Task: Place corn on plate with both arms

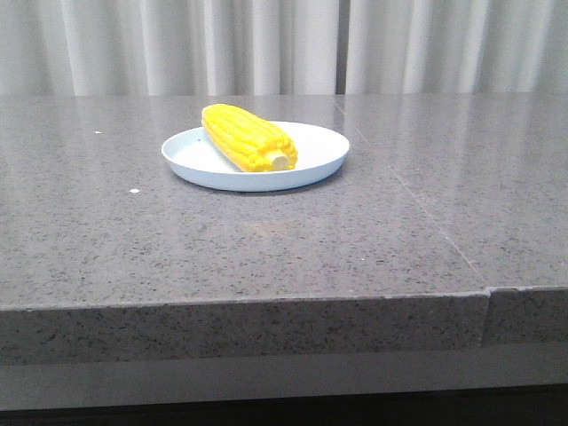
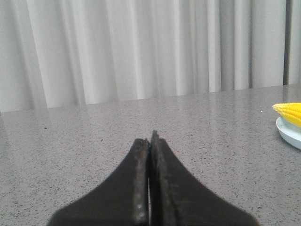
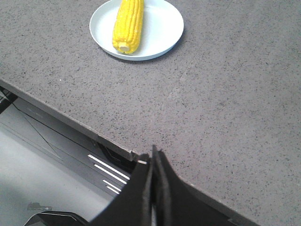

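Observation:
The yellow corn (image 1: 247, 138) lies on the pale blue-white plate (image 1: 319, 146) at the table's middle, pale stub end toward the front. No arm shows in the front view. The corn (image 3: 128, 24) and the plate (image 3: 162, 26) also show in the right wrist view, far from my right gripper (image 3: 152, 153), which is shut and empty over the table's front edge. My left gripper (image 2: 149, 137) is shut and empty above bare table, with the corn tip (image 2: 289, 111) and the plate rim (image 2: 287, 134) off to its side.
The grey speckled table (image 1: 177, 231) has a seam running front to back on the right (image 1: 426, 222). White curtains (image 1: 284, 44) hang behind it. The table's front edge (image 3: 61, 113) and the robot base below it show in the right wrist view.

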You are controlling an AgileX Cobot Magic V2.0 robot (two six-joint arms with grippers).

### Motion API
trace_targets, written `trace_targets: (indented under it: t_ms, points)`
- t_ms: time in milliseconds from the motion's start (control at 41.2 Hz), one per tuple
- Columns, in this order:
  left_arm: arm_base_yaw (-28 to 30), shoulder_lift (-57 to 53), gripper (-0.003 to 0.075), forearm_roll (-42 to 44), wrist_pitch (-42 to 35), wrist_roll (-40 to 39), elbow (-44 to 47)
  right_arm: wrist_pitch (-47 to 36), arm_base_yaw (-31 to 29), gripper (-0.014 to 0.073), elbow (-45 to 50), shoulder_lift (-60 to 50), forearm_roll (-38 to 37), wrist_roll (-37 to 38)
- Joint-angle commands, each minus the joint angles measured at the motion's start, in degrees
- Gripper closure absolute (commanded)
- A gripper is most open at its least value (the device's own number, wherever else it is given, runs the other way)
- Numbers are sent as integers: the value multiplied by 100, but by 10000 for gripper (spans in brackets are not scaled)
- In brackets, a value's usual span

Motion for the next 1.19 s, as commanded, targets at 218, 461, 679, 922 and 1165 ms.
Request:
trace_targets:
  t_ms: [218, 461, 679, 922, 1165]
  points:
    - [20, -111, 740, -76, -435, -60, 11, -1864, -1021, 662, 802, -723, -45, -4]
    - [20, -111, 740, -76, -435, -60, 11, -4279, -2286, 662, 2900, -2020, -45, -4]
    - [20, -111, 740, -76, -435, -60, 11, -5735, -2426, 662, 4526, -2854, -40, -4]
    - [20, -111, 740, -76, -435, -60, 11, -6250, -2613, 662, 5321, -3262, -40, -4]
    - [20, -111, 740, -76, -435, -60, 11, -6145, -2611, 662, 5321, -3254, -40, -4]
